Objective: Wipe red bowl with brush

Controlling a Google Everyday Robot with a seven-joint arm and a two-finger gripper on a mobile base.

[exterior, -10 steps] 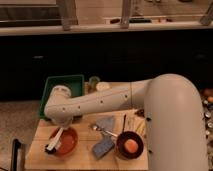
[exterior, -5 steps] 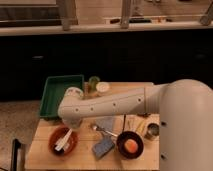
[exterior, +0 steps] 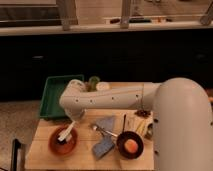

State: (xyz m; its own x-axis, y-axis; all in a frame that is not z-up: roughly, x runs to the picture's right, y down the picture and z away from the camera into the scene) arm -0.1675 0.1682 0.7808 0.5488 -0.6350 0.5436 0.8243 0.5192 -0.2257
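The red bowl [exterior: 63, 143] sits on the wooden table [exterior: 42, 154] at its front left. The brush [exterior: 65, 133] lies slanted inside the bowl, white handle up toward the arm, dark bristles low against the bowl's inside. My gripper [exterior: 73, 123] hangs from the white arm [exterior: 110, 97] just above the bowl's back right rim, at the top of the brush handle. The arm's wrist covers the fingers.
A green tray [exterior: 52, 95] stands at the back left. A black pan [exterior: 130, 145] with an orange ball is at the front centre right. A blue-grey sponge [exterior: 102, 148] and cloth [exterior: 106, 123], a thin metal utensil [exterior: 102, 131] and small cups [exterior: 94, 82] lie between them.
The arm has swung right and back, so the gripper now sits above the bowl's back right rim. The brush stays in the bowl, slanting about as before.
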